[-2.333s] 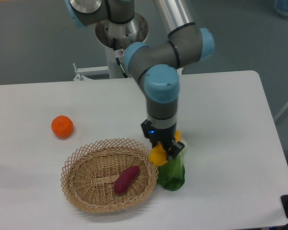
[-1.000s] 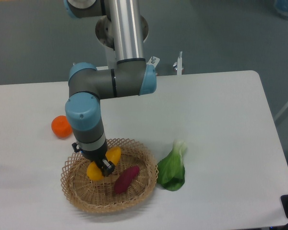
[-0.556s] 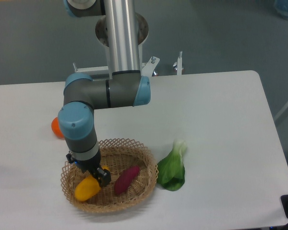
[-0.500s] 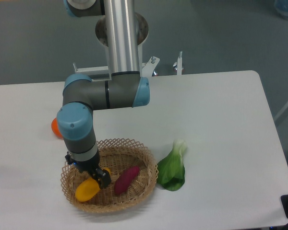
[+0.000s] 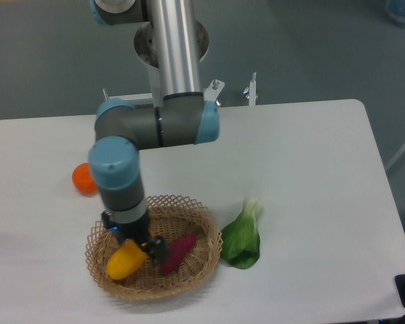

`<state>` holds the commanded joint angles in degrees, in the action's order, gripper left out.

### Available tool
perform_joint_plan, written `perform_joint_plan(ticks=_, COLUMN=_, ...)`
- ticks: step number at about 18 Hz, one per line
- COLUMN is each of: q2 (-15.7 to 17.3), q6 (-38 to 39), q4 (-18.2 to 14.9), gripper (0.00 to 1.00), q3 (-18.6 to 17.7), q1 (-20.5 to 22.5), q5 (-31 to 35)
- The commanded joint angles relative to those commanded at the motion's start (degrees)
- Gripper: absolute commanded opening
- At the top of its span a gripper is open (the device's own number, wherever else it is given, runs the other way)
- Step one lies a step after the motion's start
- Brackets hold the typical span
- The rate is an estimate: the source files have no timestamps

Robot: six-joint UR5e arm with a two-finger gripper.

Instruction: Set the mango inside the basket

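The mango, yellow shading to orange, lies inside the wicker basket on its left side. My gripper points down into the basket, directly over the back end of the mango and touching or nearly touching it. Its jaws look parted, with one dark finger showing between the mango and the purple-red sweet potato. The mango appears to rest on the basket floor rather than hang from the fingers.
A round orange fruit sits on the white table left of the basket, partly behind my arm. A green leafy vegetable lies just right of the basket. The arm's base stands at the back edge.
The arm carried the mango from beside the green vegetable over into the basket and lowered it at the left. In the last half second the wrist shifted right while the mango barely moved.
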<state>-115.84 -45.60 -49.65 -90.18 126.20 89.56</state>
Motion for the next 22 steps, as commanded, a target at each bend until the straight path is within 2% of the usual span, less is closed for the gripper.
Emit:
perform_joint_plan(ticks=7, q2=2.46, q6=-10.99, q4=-6.42, gripper=1.0, q3=0.26, q1=7.73, q5=0.0)
perform_joint_plan(ticks=11, q2=2.38, q6=-15.39, q4=-7.47, gripper=1.0, q3=0.26, q1=11.25, q5=0.0)
perform_joint_plan(ticks=16, q2=2.64, q6=-22.15, q4=-11.78, gripper=1.0, q3=0.35, q1=14.77, q5=0.09)
perform_joint_plan(ticks=22, q2=3.87, q6=-29.27, q4=-13.27, gripper=1.0, q3=0.0, q1=19.34, q5=0.0)
